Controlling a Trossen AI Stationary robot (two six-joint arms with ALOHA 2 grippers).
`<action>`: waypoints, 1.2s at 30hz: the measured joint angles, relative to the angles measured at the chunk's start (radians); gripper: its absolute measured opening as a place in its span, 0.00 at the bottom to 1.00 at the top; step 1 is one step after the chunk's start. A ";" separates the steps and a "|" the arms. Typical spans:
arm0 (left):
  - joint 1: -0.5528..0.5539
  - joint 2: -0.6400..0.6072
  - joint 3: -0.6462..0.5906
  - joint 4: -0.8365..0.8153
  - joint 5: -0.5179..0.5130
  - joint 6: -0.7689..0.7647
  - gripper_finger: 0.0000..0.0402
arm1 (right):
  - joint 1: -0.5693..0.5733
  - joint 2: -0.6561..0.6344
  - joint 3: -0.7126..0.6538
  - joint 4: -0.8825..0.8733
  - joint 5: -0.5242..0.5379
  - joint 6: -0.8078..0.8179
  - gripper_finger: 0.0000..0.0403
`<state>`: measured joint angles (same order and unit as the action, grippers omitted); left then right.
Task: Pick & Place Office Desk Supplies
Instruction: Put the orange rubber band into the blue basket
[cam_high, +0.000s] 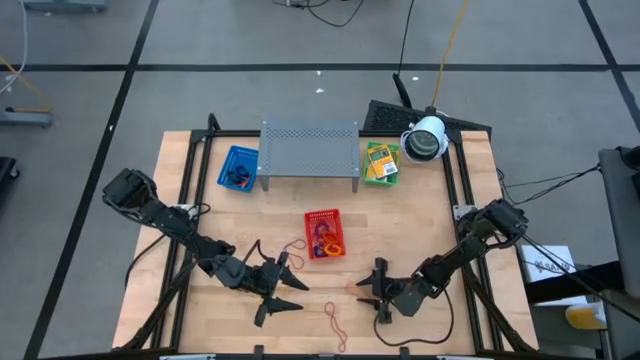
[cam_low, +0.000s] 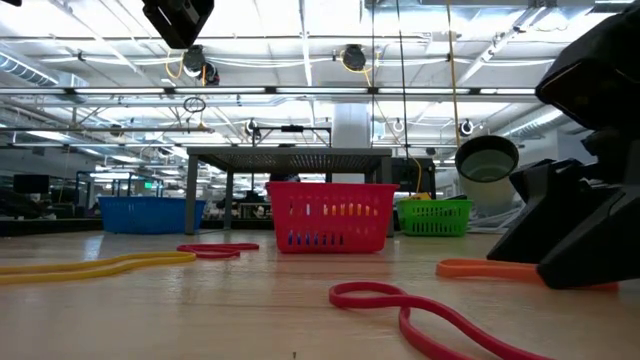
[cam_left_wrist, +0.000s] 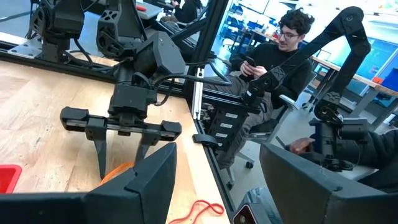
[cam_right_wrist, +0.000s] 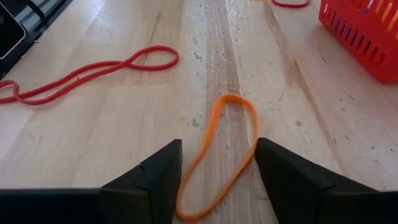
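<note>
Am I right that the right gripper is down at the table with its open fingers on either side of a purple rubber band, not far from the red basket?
Nearly: the band is orange, not purple. The right wrist view shows the right gripper low over the table, its fingers open on either side of the orange rubber band, with the red basket close by.

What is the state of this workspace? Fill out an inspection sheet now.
Surface: wooden table, bare between items.
Job's things: orange band flat between the right claw's fingers; red band lying loose beside it; red band at the near edge; more bands in the red basket; yellow-green packets in the green basket.
Clutter: grey perforated rack; blue basket.
Grippers: right claw low on the table, straddling the orange band, not yet shut; left claw open, holding nothing.
Cables: black cables on the floor beyond the table.
Surroundings: seated person looking at a phone.
</note>
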<state>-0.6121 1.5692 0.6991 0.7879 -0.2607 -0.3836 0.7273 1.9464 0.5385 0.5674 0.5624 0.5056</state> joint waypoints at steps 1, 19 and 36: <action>0.000 0.000 0.000 0.000 0.000 0.000 0.60 | 0.000 -0.001 0.000 -0.007 -0.001 0.006 0.48; 0.000 0.000 0.000 0.000 0.000 -0.016 0.60 | -0.005 -0.006 -0.004 0.016 0.012 0.142 0.02; 0.000 0.000 0.000 -0.005 -0.003 -0.023 0.60 | -0.120 -0.364 0.143 -0.039 0.091 -0.117 0.00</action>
<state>-0.6121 1.5696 0.6987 0.7833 -0.2633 -0.4068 0.6071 1.5826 0.6813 0.5286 0.6533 0.3890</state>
